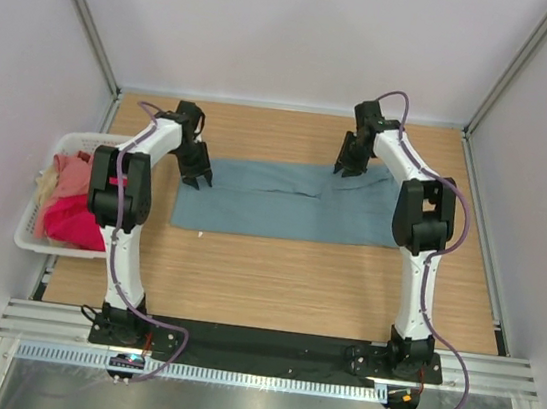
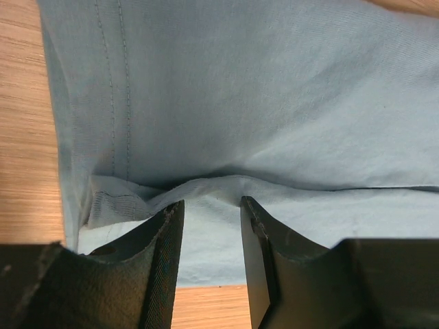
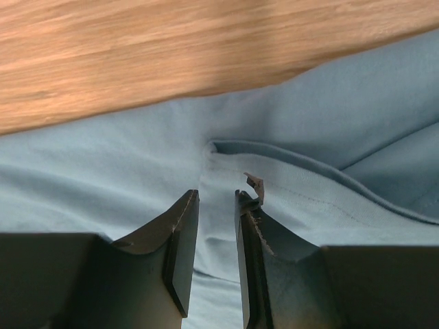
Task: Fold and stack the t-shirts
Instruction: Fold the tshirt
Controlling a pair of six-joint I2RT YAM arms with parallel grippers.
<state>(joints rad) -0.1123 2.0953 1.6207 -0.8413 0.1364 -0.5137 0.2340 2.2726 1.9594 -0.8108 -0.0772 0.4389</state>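
Note:
A large grey-teal t-shirt lies folded in a long band across the middle of the wooden table. My left gripper is at its far left corner. In the left wrist view the jaws stand open over the cloth, with a raised fold just at the tips. My right gripper is at the shirt's far edge, right of centre. Its jaws stand narrowly open over the cloth near a hemmed fold. Salmon pink, crimson-pink and cream shirts lie in the basket.
A white slotted basket stands off the table's left edge. Bare wooden table lies in front of the shirt. White walls and metal frame posts close in the back and sides.

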